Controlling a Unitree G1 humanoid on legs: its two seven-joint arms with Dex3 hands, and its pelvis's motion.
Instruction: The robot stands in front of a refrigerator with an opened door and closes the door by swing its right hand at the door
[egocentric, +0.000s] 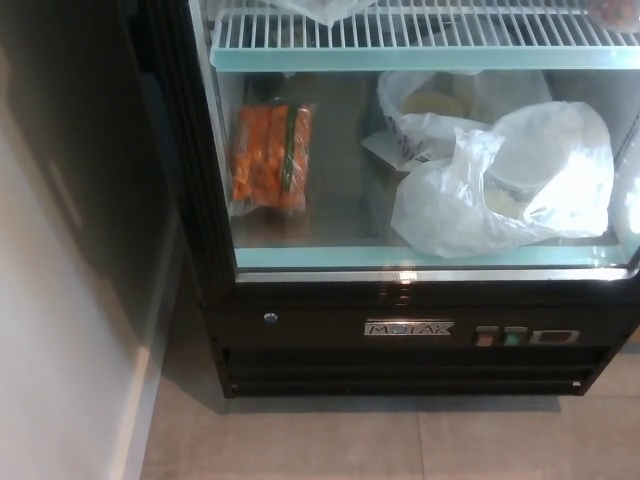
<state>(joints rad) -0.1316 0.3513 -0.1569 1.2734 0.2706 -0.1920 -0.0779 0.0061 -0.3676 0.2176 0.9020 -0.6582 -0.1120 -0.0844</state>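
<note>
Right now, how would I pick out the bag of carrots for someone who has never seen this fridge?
Find the black refrigerator and its lowest shelf, under the white wire rack. The bag of carrots lies at that shelf's left end. It is the only orange item; its neighbours are white plastic bags.

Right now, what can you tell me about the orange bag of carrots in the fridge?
The bag of carrots is a clear, crinkly plastic pack with orange carrots side by side and a green strip down it. It looks sealed and full. It sits on the bottom shelf at the left, close to the fridge's left wall, seemingly leaning back and tilted slightly. Nothing touches it except the shelf; the white plastic bags lie apart to its right.
</note>
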